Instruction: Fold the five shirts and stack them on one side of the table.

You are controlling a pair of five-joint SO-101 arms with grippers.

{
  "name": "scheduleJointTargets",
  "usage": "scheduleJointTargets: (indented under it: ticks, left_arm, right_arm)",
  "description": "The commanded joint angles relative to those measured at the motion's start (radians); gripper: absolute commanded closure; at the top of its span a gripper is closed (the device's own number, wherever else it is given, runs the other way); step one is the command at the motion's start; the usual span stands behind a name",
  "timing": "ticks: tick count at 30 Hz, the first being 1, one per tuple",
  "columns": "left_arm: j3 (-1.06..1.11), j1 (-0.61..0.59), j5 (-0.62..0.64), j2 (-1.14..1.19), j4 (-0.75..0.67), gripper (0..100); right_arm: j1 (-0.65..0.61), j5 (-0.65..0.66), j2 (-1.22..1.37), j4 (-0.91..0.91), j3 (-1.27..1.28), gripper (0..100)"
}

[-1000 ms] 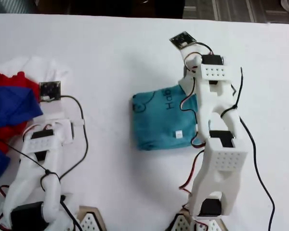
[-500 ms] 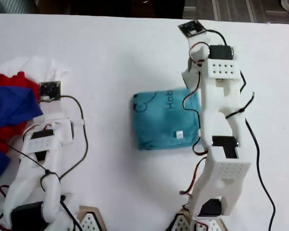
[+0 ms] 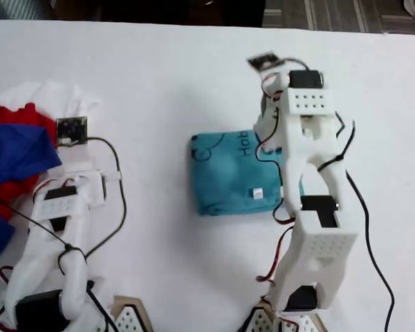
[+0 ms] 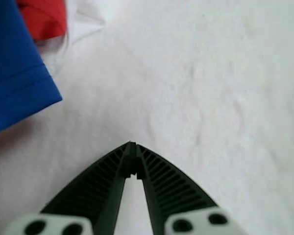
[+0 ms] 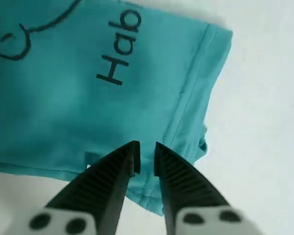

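Fingers point(image 5: 112, 176) barely apart, right gripper point(image 5: 146, 159) over one folded teal shirt point(image 5: 78, 93); left gripper point(image 4: 131, 152) pinched together; heaped shirts point(image 3: 17, 155) unfolded.

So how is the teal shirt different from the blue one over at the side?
The teal shirt is folded into a neat rectangle; the blue shirt lies loose and spread out. The teal one sits alone mid-table; the blue one overlaps a red cloth, beside a white cloth, at the table's edge. The teal one carries dark print; the blue one's visible part is plain. Both rest on the white table.
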Motion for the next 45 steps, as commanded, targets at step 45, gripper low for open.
scheduleJointTargets:
  ticks: [45]
  left_arm:
    - [-0.016, 0.014, 0.003, 0.0, -0.018, 97]
  right_arm:
    - [0.079, -0.107, -0.69, -0.676, 0.847, 67.0]
